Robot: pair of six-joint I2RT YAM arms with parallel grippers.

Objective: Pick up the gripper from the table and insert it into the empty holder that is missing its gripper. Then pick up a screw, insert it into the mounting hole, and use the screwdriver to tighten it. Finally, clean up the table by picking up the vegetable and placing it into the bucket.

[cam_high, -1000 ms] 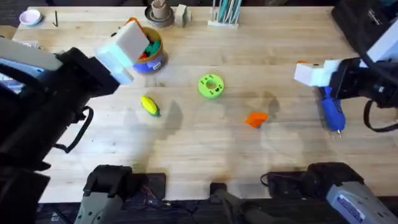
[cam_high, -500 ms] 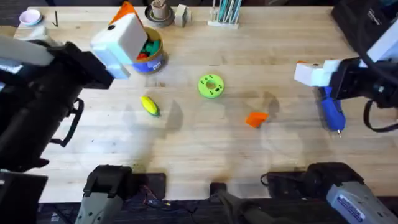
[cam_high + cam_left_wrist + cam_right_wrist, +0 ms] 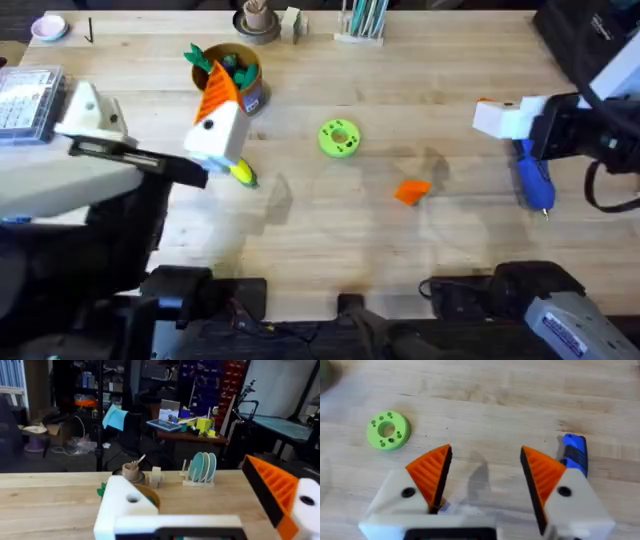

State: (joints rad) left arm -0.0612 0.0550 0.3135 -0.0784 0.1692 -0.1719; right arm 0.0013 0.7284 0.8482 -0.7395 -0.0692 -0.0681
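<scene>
The orange wedge gripper [image 3: 411, 190] lies flat on the table right of centre. My left gripper [image 3: 150, 120] [image 3: 195, 490] is open wide. One of its fingers is the bare white holder [image 3: 90, 108] [image 3: 125, 505] with no orange tip. The other finger carries an orange pad [image 3: 213, 95] [image 3: 272, 490] and hangs over the yellow vegetable [image 3: 241, 173], partly covering it. The bucket [image 3: 246, 88] stands just behind, with toy vegetables in it. My right gripper [image 3: 500, 118] [image 3: 485, 475] is open and holds nothing. It is just behind the blue screwdriver [image 3: 533, 180] [image 3: 574, 455].
A lime-green ring [image 3: 339, 138] [image 3: 388, 431] lies mid-table. A clear compartment box [image 3: 28, 95] sits at the left edge. Along the back are a pink dish [image 3: 48, 27], a brown cup of sticks [image 3: 256, 20] and a rack [image 3: 362, 22].
My left gripper has turned nearly in place. Its orange-tipped finger moved from beside the bucket to over the yellow vegetable. The clear box has come into view. The right arm is still.
</scene>
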